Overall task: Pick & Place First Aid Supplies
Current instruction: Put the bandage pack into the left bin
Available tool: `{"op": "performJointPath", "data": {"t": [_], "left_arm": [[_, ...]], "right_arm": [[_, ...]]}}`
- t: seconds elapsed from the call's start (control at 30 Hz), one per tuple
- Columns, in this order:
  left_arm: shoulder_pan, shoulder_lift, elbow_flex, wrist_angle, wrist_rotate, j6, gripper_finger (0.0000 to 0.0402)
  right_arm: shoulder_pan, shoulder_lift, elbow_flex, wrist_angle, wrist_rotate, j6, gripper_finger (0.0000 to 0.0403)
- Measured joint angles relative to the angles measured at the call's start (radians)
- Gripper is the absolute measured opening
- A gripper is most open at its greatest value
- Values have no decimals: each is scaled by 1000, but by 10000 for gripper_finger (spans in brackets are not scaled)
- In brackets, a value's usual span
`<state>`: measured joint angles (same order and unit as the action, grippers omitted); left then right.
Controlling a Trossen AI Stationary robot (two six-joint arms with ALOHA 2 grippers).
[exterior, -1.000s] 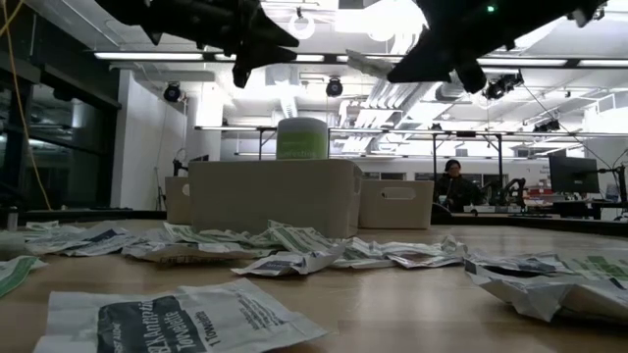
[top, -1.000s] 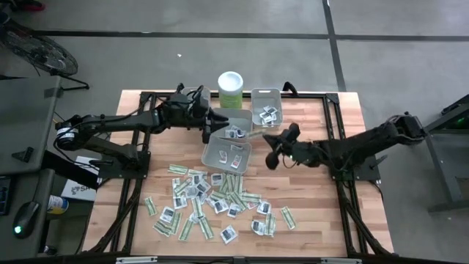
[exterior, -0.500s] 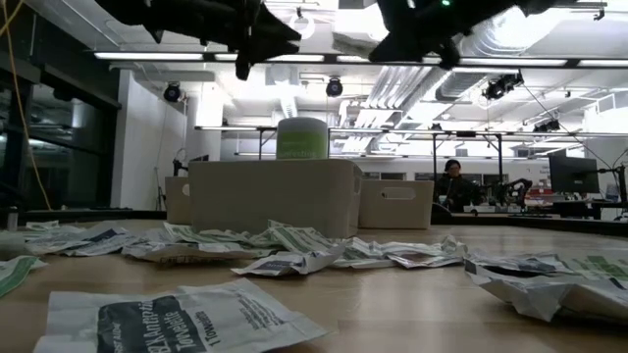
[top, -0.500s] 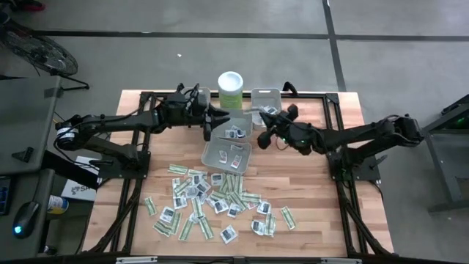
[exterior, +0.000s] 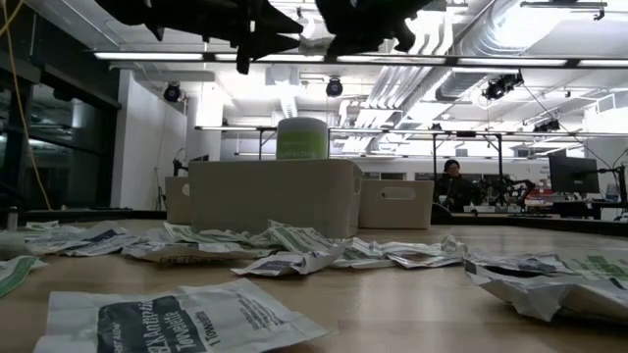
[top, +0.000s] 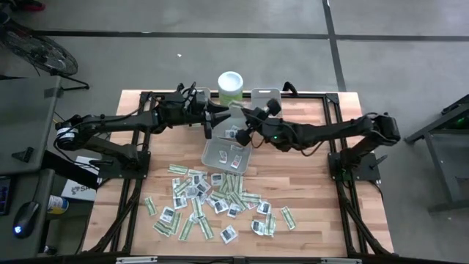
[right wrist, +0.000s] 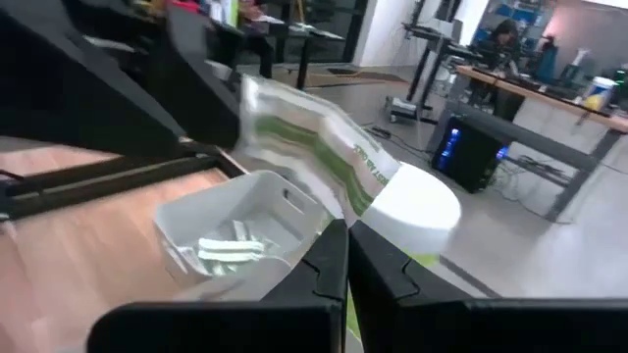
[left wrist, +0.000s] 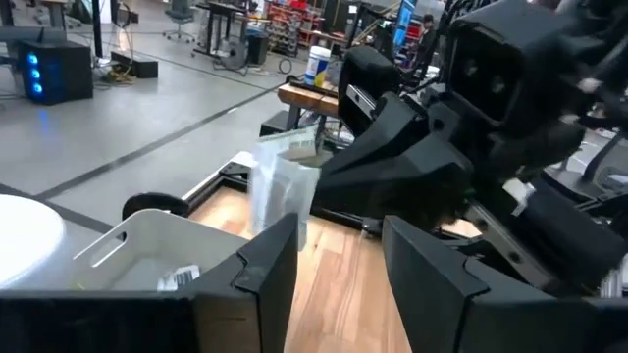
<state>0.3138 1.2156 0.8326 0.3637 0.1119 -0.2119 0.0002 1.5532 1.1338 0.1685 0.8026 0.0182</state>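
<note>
Wooden table (top: 322, 183): right gripper (top: 245, 121) clenched on green-white strip (right wrist: 324, 157) above bins (top: 223, 152); left gripper (top: 212, 121) beside it, fingers apart, empty. I'd say early: most packets (top: 212, 202) lie below, unsorted.

2 arms (top: 132, 123), 4 grey bins (top: 226, 154), 1 canister (top: 230, 84), dozens of packets (top: 212, 199), 1 packet (right wrist: 324, 147) betw right jaws.
</note>
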Motion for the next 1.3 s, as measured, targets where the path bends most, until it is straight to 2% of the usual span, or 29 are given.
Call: {"op": "performJointPath", "data": {"t": [0.17, 0.37, 1.3], "left_arm": [[0, 0, 0, 0, -18, -1, 152], [0, 0, 0, -7, -19, -1, 152], [0, 0, 0, -60, -44, -2, 152]], "right_arm": [[2, 20, 23, -15, -23, -1, 0], [26, 3, 23, -72, 66, 0, 0], [131, -15, 23, -84, 82, 29, 0]]}}
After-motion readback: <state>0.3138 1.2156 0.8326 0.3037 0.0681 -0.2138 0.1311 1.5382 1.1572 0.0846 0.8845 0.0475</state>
